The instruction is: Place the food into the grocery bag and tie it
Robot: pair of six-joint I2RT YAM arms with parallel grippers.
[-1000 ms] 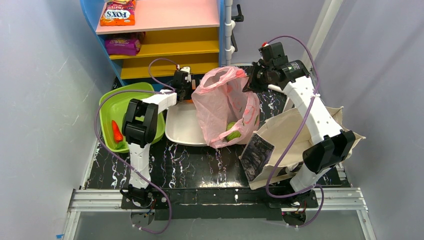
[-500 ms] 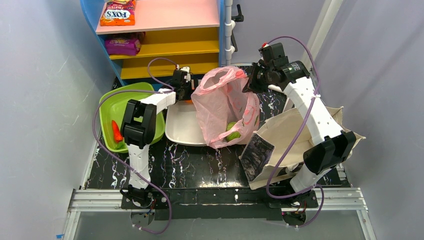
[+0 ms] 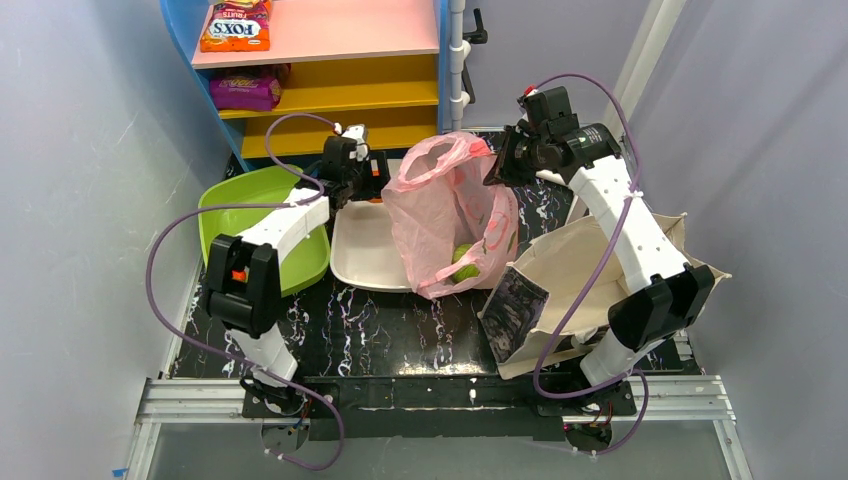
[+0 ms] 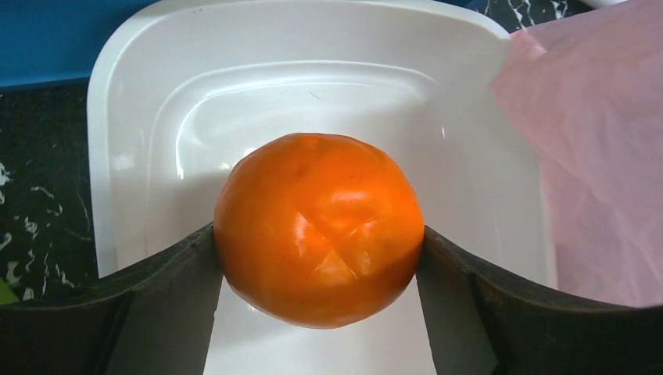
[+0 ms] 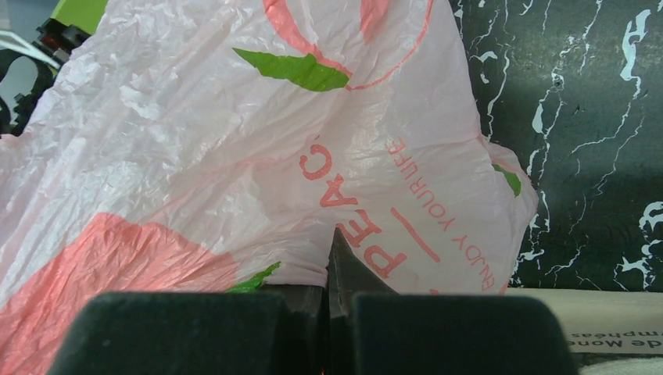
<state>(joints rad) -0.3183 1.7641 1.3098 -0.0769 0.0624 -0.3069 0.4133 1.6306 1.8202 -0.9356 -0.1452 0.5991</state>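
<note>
The small round orange fruit (image 4: 319,228) sits between the 2 dark fingers (image 4: 168,301) of the left pincer (image 3: 368,183). Both fingers press against its sides, so the pincer is closed on it with a wide gap. Directly under this pincer is a white rounded-rectangular plastic tray (image 4: 133,117). The fruit is raised off the tray.

Just to the right of the left pincer stands the thin translucent pink plastic carrier bag (image 3: 440,200), with red lettering and green leaf prints. The right pincer (image 5: 328,312) grips the bag's upper edge on its far right side. Its fingers are fully closed, with a fold of the pink film pinched between them. A pale green round vegetable (image 3: 465,262) lies in the bottom of the bag, below and to the left of the right pincer, and shows through the plastic.

To the left of the left pincer is a lime green plastic tub (image 3: 250,200). On the near side of the right pincer, under its arm, a beige canvas tote with a dark printed panel (image 3: 570,260) lies on the black white-veined worktop (image 3: 400,330). Beyond both pincers is a blue-sided shelf unit with pink and yellow shelves (image 3: 330,30). It holds an orange sweet packet (image 3: 237,25) and a purple packet (image 3: 245,88).
</note>
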